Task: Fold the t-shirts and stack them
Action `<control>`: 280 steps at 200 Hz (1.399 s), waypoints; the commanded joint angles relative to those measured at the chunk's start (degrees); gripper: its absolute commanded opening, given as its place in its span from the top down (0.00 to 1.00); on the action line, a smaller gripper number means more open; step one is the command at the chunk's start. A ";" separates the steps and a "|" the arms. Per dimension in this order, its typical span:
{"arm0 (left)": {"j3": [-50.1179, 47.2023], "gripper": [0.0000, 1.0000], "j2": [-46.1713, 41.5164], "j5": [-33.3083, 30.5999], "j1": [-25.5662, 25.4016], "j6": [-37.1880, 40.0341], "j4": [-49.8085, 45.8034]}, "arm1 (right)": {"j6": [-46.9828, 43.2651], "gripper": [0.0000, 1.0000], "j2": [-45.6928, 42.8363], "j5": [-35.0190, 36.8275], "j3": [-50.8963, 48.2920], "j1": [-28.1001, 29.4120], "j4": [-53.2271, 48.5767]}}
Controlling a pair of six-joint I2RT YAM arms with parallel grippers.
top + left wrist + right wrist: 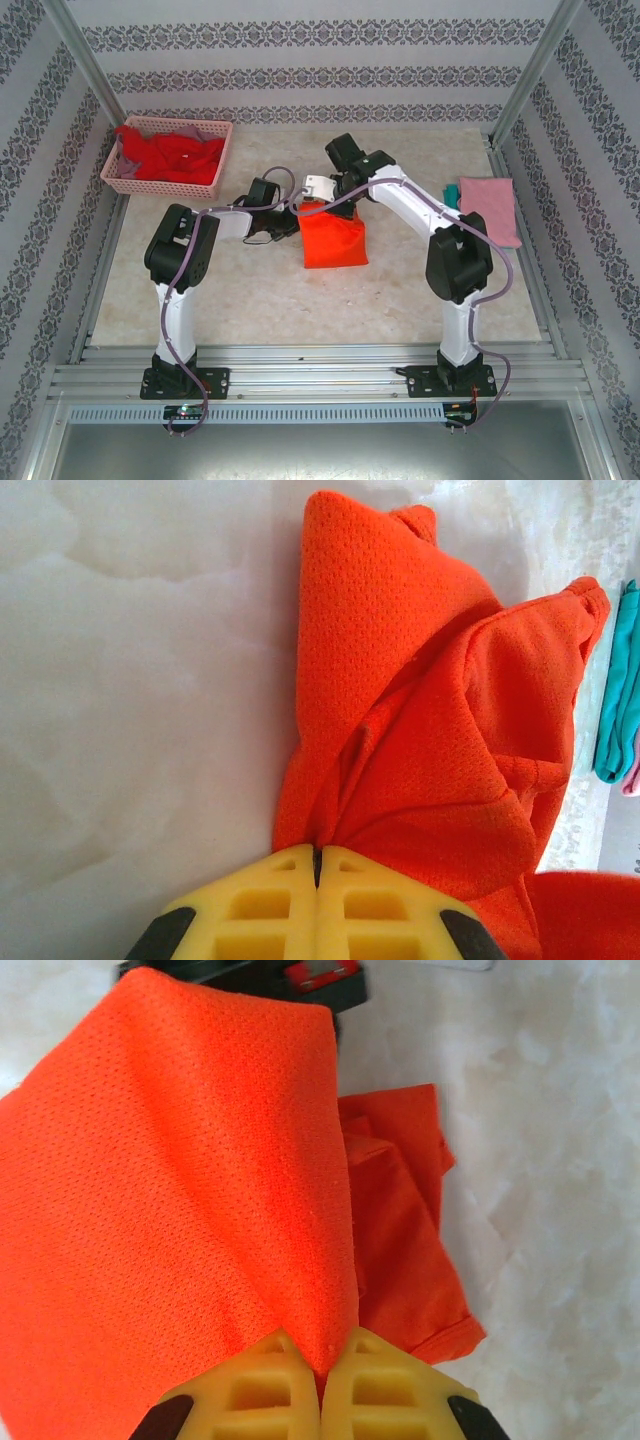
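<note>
So that its far edge could be carried over for the fold, my left hand (317, 865) and right hand (322, 1355) each pinched the orange t-shirt (333, 240), which lay mid-way across the bench (260, 300).

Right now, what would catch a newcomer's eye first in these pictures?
The bright orange t-shirt in the middle stands out, with the left end effector and right end effector both shut on its cloth. Next, the pink basket holding red shirts at the far left, and a folded pink shirt at the right.
</note>
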 commanded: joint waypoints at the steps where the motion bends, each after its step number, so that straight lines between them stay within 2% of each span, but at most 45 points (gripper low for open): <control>1: -1.86 1.00 4.68 -5.17 1.57 3.25 -10.05 | -1.59 1.00 3.73 -0.33 5.03 -0.86 0.10; 93: -3.83 1.00 6.30 -4.23 3.10 3.34 -5.50 | 0.43 1.00 16.78 1.19 15.86 -2.30 2.08; 152: -5.82 1.00 6.14 -4.06 3.57 0.61 -3.44 | 3.84 1.00 22.27 3.79 16.37 -2.76 7.81; 171: -6.28 1.00 5.88 -3.88 3.63 0.07 -2.63 | 4.73 0.96 22.73 3.65 15.12 -2.73 9.91; 201: -8.16 0.99 4.24 -3.98 3.88 -1.22 -0.78 | 6.83 0.80 19.93 3.57 12.24 -2.65 12.30; 206: -8.62 0.97 3.77 -3.76 4.00 -1.57 -0.31 | 7.32 0.74 18.84 3.26 10.99 -2.74 13.47; 224: -10.53 0.93 1.93 -2.98 4.22 -2.81 1.84 | 9.66 0.43 14.29 2.63 7.27 -2.82 17.30; 237: -12.23 0.92 0.47 -2.49 4.42 -4.42 3.87 | 12.30 0.31 10.92 2.19 4.38 -3.06 20.22; 258: -14.74 0.85 -1.74 -2.45 4.77 -6.46 6.53 | 18.67 0.21 5.21 1.74 -1.74 -3.60 26.57; 280: -17.09 0.73 -3.59 -2.10 5.08 -8.80 9.92 | 29.01 0.18 0.39 1.90 -9.05 -4.85 33.55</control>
